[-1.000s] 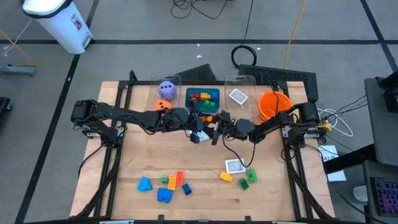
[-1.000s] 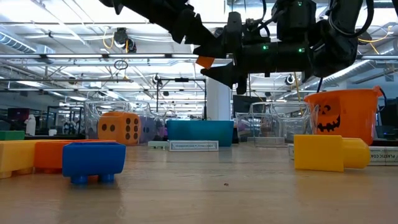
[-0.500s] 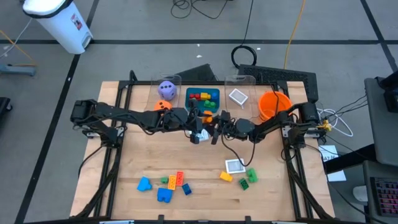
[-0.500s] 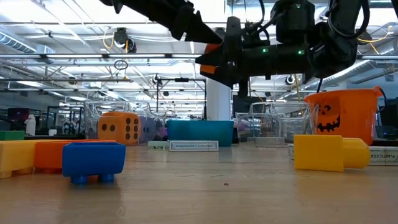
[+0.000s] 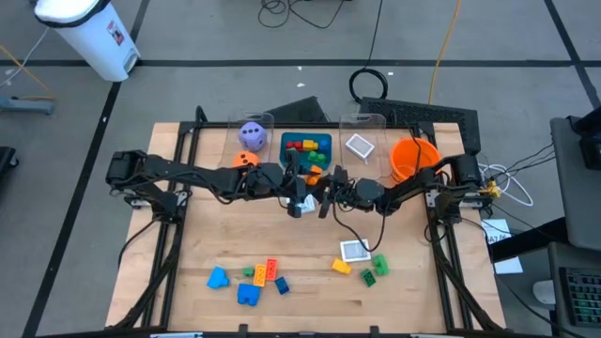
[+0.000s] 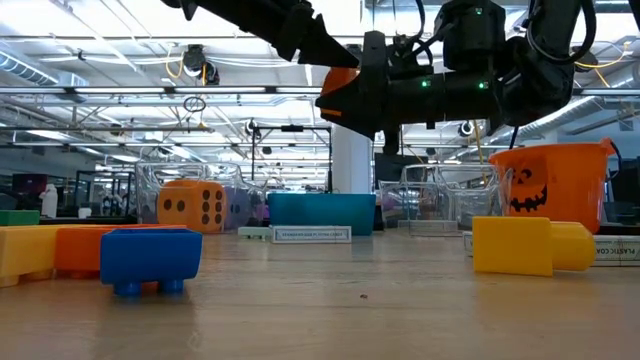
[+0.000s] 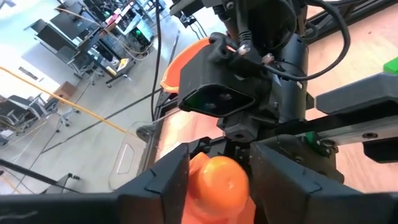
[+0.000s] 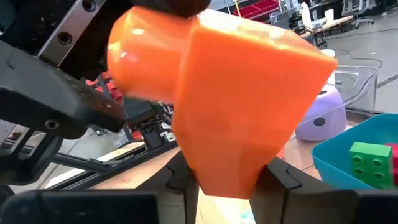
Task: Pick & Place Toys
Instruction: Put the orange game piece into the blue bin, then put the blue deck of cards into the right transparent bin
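An orange brick [image 5: 315,177] with a round stud hangs in the air between my two grippers, just near the teal tray [image 5: 324,141]; it also shows in the low view [image 6: 341,80]. My left gripper [image 5: 304,185] comes from the table's left and is opening to let it go. My right gripper [image 5: 326,186] comes from the right and its fingers close on the brick's body. Other toys lie near the table's front edge: blue bricks [image 5: 247,294], a red and orange brick [image 5: 269,270], a yellow brick [image 5: 341,267], green bricks [image 5: 375,268] and a white card [image 5: 354,250]. My left gripper is opening its two fingers around the brick's round stud [image 7: 219,180], coming level from the table's left. The brick is lifted clear of the table. My right gripper has the brick's square body [image 8: 231,163] between its two fingers [image 8: 185,182], coming level from the table's right, opposite my left gripper.
At the back stand a clear bin with a purple die [image 5: 251,133], an orange die [image 5: 246,160], the teal tray with several bricks, a clear bin with a card [image 5: 360,145] and an orange bowl [image 5: 413,158]. The middle of the table is bare wood.
My right gripper has closed its fingers on the orange brick's body.
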Robot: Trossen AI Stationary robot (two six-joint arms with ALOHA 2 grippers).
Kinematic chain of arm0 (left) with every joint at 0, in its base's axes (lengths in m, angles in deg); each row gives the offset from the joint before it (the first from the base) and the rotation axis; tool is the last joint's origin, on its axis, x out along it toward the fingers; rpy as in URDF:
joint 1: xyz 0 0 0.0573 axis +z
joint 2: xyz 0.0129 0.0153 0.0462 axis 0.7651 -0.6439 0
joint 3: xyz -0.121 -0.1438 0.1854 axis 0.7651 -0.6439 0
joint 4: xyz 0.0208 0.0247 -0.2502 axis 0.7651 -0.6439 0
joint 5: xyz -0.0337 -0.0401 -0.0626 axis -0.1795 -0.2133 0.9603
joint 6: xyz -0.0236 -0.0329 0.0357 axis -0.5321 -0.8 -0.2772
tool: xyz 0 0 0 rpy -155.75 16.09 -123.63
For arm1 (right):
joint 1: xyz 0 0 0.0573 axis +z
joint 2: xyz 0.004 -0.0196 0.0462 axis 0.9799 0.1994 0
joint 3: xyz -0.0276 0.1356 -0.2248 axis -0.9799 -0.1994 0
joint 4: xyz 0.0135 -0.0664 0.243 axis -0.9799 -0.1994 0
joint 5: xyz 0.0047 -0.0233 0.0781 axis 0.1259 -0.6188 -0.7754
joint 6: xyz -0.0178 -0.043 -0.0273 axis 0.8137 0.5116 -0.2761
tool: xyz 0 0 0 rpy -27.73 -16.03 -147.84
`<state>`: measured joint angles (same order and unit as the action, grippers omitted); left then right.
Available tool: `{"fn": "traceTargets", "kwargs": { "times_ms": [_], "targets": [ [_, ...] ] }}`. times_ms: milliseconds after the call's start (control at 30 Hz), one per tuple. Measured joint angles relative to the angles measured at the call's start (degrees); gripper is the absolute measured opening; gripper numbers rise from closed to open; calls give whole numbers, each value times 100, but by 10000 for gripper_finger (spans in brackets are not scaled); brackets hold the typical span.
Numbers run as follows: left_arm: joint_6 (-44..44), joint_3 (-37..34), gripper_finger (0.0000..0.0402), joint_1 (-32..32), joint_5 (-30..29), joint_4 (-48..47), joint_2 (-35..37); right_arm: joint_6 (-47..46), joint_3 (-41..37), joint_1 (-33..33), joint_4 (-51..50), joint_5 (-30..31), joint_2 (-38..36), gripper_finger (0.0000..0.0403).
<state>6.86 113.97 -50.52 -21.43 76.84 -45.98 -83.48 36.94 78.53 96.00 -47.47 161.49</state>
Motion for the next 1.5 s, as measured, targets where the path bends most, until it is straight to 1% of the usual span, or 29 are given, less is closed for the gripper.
{"fn": "traceTargets", "kwargs": {
  "times_ms": [67, 200, 367, 467, 600, 700, 800, 867, 967, 1033, 1133, 1233, 1267, 1333, 1433, 1500],
  "targets": [
    [7, 0, 194, 0, -4, 2, 0, 84, 0, 0, 5, 0, 0, 85],
    [43, 0, 228, 0, -18, -15, 30, 116, 0, 2, 11, -8, 0, 83],
    [44, -3, 254, -33, -185, -90, 157, 138, 2, 2, 58, -21, -2, 81],
    [83, -9, 263, -82, -402, -195, 360, 256, -9, 0, 134, -46, -73, 81],
    [210, -11, 262, -185, -617, -368, 754, 350, -19, -1, 32, -48, -172, 80],
    [184, -11, 260, -226, -633, -561, 1092, 439, -17, -14, 23, -40, -196, 80],
    [45, -11, 260, -254, -651, -1023, 1447, 436, -21, -71, -325, -72, -372, 80],
    [-130, -11, 259, -245, -675, -1446, 1694, 413, -11, -179, -709, -68, -551, 77],
    [-397, -7, 259, -225, -741, -2198, 2034, 412, -10, -409, -1596, -114, -912, 70],
    [-634, -8, 258, -184, -735, -2820, 2247, 377, 142, -650, -2248, -397, -1150, 62],
    [-1074, -9, 258, -81, -655, -3453, 2427, 315, 442, -1050, -3285, -1042, -1414, 52],
    [-1552, -13, 258, 52, -225, -4106, 2576, 448, 875, -1396, -4150, -1628, -1403, 30],
    [-1689, -11, 257, 114, 3, -4182, 2581, 522, 1029, -1498, -4398, -1789, -1398, 20],
    [-1866, -96, 257, 199, 377, -4316, 2577, 718, 1295, -1662, -4753, -1871, -1390, 4],
    [-2015, -424, 257, 259, 723, -4148, 2566, 971, 1564, -1909, -5118, -1523, -1295, 7],
    [-2076, -740, 257, 255, 800, -3921, 2573, 975, 1612, -2113, -5370, -1532, -1292, 10]
  ]
}}
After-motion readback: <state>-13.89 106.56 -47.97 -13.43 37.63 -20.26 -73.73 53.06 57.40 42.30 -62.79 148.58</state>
